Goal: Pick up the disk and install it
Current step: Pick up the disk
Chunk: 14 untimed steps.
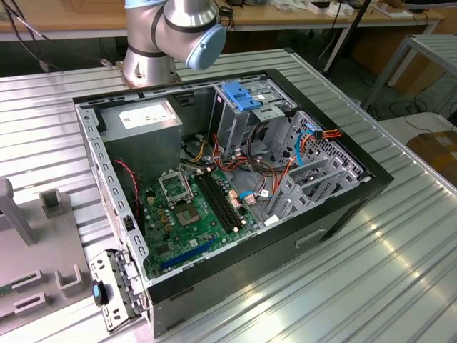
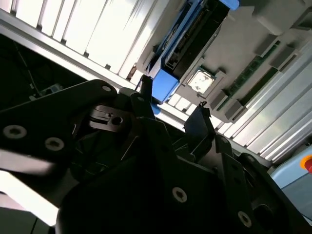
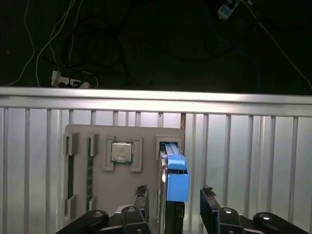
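While the tool (image 3: 174, 192) hangs over the upright disk (image 3: 174, 168), jaws apart:
Centre the disk between the jaws, square them to its flat faces, and descend straight before closing.

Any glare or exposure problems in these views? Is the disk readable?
Exterior view: glare streaks on the ribbed table, while the inside of the computer case is evenly lit. Second wrist view: table slats blown out white, pincer a dark silhouette. First wrist view: background past the table edge is nearly black, disk well lit between the open jaws.
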Motion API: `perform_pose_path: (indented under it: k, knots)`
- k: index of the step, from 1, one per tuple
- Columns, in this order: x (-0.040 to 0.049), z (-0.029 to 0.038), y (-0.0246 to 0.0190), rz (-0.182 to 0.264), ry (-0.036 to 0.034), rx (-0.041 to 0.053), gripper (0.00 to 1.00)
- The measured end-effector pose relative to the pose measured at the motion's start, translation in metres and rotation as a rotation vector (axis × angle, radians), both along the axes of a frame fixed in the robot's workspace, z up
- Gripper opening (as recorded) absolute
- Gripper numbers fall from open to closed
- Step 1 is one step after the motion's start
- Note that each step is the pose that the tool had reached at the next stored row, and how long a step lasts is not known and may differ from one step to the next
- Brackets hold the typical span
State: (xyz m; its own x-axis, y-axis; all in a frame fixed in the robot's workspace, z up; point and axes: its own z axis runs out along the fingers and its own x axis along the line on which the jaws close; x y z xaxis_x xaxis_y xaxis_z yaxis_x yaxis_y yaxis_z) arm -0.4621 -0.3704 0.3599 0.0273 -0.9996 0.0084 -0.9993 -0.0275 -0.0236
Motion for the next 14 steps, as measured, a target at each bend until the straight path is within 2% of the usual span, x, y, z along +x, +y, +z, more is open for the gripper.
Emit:
perform_pose_path:
  k: [4, 5, 7, 8, 9, 11, 12, 14]
  knots:
    - [0.0001, -0.0081, 0.0001, -0.012, 0.0007, 0.0001, 0.54]
    - [0.0000, -0.0130, 0.0001, -0.018, 0.0014, 0.0001, 0.54]
    - [0.0000, -0.0176, 0.0001, -0.022, 0.0016, 0.0001, 0.55]
    - [0.0000, -0.0210, 0.0001, -0.023, 0.0020, 0.0000, 0.62]
    - [0.0000, -0.0239, 0.0001, -0.024, 0.0027, 0.0000, 0.62]
    - [0.0000, -0.0316, 0.0001, -0.029, 0.0076, -0.0001, 0.62]
    - [0.0000, -0.0385, 0.0001, -0.031, 0.0097, 0.0000, 0.62]
    - [0.0000, -0.0463, 0.0001, -0.032, 0.0110, 0.0000, 0.62]
